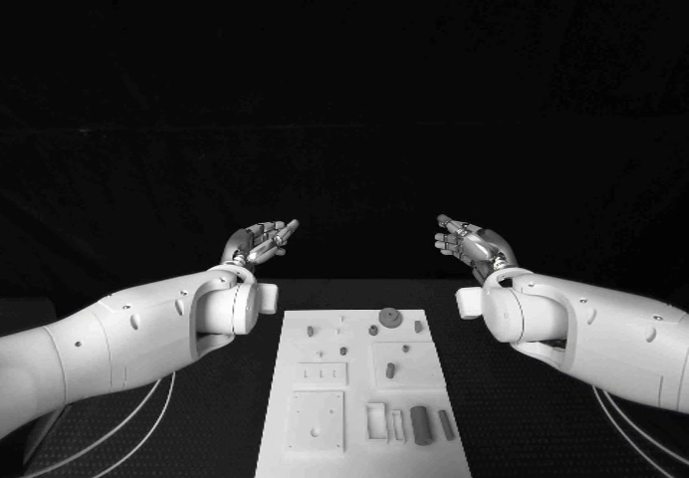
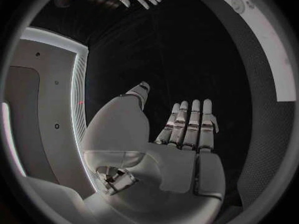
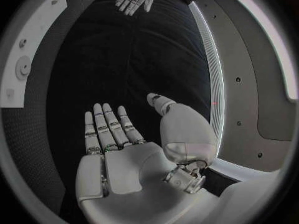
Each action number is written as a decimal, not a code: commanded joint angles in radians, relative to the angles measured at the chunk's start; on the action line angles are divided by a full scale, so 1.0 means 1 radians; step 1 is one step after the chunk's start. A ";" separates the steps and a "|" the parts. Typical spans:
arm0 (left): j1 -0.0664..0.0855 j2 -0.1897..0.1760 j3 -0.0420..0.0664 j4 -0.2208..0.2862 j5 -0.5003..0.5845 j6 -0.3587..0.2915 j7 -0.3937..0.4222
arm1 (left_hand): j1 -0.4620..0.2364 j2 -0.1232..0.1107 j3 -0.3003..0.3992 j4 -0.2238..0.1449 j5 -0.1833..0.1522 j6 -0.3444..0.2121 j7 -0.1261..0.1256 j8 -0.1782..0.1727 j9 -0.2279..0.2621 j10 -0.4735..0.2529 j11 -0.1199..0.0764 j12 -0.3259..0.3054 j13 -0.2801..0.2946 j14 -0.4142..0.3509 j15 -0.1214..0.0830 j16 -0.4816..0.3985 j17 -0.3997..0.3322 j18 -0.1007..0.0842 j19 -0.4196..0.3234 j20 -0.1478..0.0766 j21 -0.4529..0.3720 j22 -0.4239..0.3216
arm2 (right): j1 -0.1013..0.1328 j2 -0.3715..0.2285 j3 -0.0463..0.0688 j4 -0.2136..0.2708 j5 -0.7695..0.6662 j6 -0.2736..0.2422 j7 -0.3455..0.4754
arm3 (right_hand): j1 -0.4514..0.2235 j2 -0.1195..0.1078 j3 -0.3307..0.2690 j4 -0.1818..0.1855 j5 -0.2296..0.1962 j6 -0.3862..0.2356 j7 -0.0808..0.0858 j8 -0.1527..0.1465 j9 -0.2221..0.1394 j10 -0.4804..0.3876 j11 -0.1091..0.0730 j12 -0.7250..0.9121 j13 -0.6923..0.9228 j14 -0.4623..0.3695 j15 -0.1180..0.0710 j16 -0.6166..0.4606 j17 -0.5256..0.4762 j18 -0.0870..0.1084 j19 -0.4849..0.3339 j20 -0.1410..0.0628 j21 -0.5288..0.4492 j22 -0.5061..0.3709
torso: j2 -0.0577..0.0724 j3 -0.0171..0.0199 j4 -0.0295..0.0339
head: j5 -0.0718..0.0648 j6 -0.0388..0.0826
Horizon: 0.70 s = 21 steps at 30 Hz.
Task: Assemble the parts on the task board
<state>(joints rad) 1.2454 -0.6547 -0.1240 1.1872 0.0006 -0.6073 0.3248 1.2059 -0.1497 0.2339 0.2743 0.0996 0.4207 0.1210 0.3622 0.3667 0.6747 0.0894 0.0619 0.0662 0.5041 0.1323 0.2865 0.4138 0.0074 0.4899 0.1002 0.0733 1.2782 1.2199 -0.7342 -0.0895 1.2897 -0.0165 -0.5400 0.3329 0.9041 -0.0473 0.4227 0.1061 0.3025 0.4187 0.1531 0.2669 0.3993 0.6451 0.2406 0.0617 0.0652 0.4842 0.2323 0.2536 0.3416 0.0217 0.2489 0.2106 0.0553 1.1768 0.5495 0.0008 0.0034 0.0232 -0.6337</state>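
Both hands spread and holding nothing: left hand (image 1: 260, 242) at 10 o'clock, right hand (image 1: 470, 242) at 2, well above the task board (image 1: 288, 398) at 6. Those grey parts (image 1: 419, 424) look tiny, so fumbling one seems likely.

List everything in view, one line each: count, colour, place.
task board: one, white, lying lengthwise in the middle of the table between the two arms.
parts: several small grey pieces, lying on or standing in the task board; the largest, a dark cylinder, lies at its near right end; a round one sits near the far end.
table: one, black, under the task board.
cables: thin white lines hanging below each arm.
left hand: one, silver, raised beyond the board's far left, fingers apart, holding nothing.
right hand: one, silver, raised beyond the board's far right, fingers apart, holding nothing.
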 commanded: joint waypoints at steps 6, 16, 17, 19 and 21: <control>0.074 0.049 -0.041 -0.148 -0.022 0.215 -0.198 | 0.054 0.002 0.006 0.014 0.006 0.022 0.005 0.017 0.016 0.032 0.004 0.007 0.004 0.037 0.004 0.020 0.019 -0.007 0.045 -0.003 0.011 0.052 | 0.072 0.021 -0.034 -0.125 -0.060 0.324 -0.213 | 0.101 -0.013 0.017 -0.053 -0.007 0.047 0.088 0.033 0.019 0.063 0.004 0.016 0.008 0.051 0.006 0.034 0.022 0.036 0.063 0.003 0.014 0.137 | 0.000 0.0001 0.0000 | 0.000 0.000; 0.094 0.056 -0.053 -0.177 -0.032 0.259 -0.212 | 0.119 0.042 -0.051 0.012 0.012 0.164 0.018 0.062 0.032 0.247 0.010 0.094 0.034 0.240 -0.005 0.116 0.060 0.017 0.230 -0.070 0.066 0.045 | 0.098 0.083 -0.047 -0.262 -0.560 0.350 -0.214 | 0.217 -0.056 0.061 -0.233 -0.059 0.222 0.061 0.105 0.029 0.266 -0.027 0.074 0.027 0.256 -0.020 0.128 0.061 0.118 0.254 -0.004 0.047 0.120 | 0.000 -0.0024 0.0023 | -0.001 -0.006; 0.094 0.054 -0.053 -0.177 -0.036 0.266 -0.211 | 0.128 0.046 -0.059 0.012 0.013 0.180 0.020 0.064 0.031 0.267 0.007 0.102 0.038 0.252 -0.008 0.119 0.063 0.017 0.239 -0.073 0.066 0.043 | 0.097 0.092 -0.047 -0.274 -0.609 0.361 -0.214 | 0.217 -0.056 0.067 -0.251 -0.065 0.242 0.056 0.108 0.028 0.289 -0.035 0.078 0.029 0.280 -0.031 0.137 0.068 0.129 0.281 -0.003 0.050 0.114 | 0.000 -0.0028 0.0024 | -0.001 -0.005; 0.094 0.052 -0.053 -0.174 -0.050 0.281 -0.211 | 0.150 0.053 -0.072 0.012 0.015 0.215 0.017 0.069 0.031 0.300 0.003 0.113 0.043 0.284 -0.017 0.130 0.072 0.018 0.259 -0.081 0.067 0.041 | 0.092 0.103 -0.047 -0.286 -0.705 0.370 -0.212 | 0.216 -0.056 0.083 -0.275 -0.056 0.292 0.049 0.123 0.030 0.339 -0.053 0.089 0.037 0.324 -0.047 0.152 0.082 0.150 0.328 -0.002 0.058 0.104 | 0.000 -0.0023 0.0025 | -0.002 -0.006; 0.094 0.048 -0.053 -0.168 -0.055 0.289 -0.210 | 0.173 0.062 -0.087 0.013 0.016 0.246 0.006 0.069 0.028 0.322 -0.004 0.115 0.045 0.293 -0.021 0.126 0.075 0.014 0.267 -0.086 0.062 0.037 | 0.085 0.113 -0.047 -0.295 -0.790 0.372 -0.210 | 0.217 -0.077 0.148 -0.277 -0.100 0.333 0.041 0.123 0.028 0.379 -0.066 0.085 0.039 0.357 -0.061 0.154 0.097 0.171 0.371 0.005 0.059 0.087 | 0.000 -0.0012 0.0032 | -0.001 -0.005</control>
<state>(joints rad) 1.3360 -0.6064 -0.1774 1.0128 -0.0276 -0.3743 0.1189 1.3704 -0.0878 0.1514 0.2863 0.1096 0.6584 0.1298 0.4298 0.3963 0.9888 0.0883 0.1750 0.1099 0.7922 0.1122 0.4143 0.4884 0.0073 0.7513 0.0142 0.1354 1.3079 1.3099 -0.6263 -0.1357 1.0008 -0.5160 -0.2105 0.1200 1.0883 -0.0980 0.4856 -0.0977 0.2545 0.6236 0.1734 0.3600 0.4251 0.8876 0.2137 0.1243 0.0900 0.7154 0.2133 0.3664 0.4002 0.1249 0.4820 0.2099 0.0962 1.2902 0.5494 -0.0008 0.0054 0.0220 -0.6391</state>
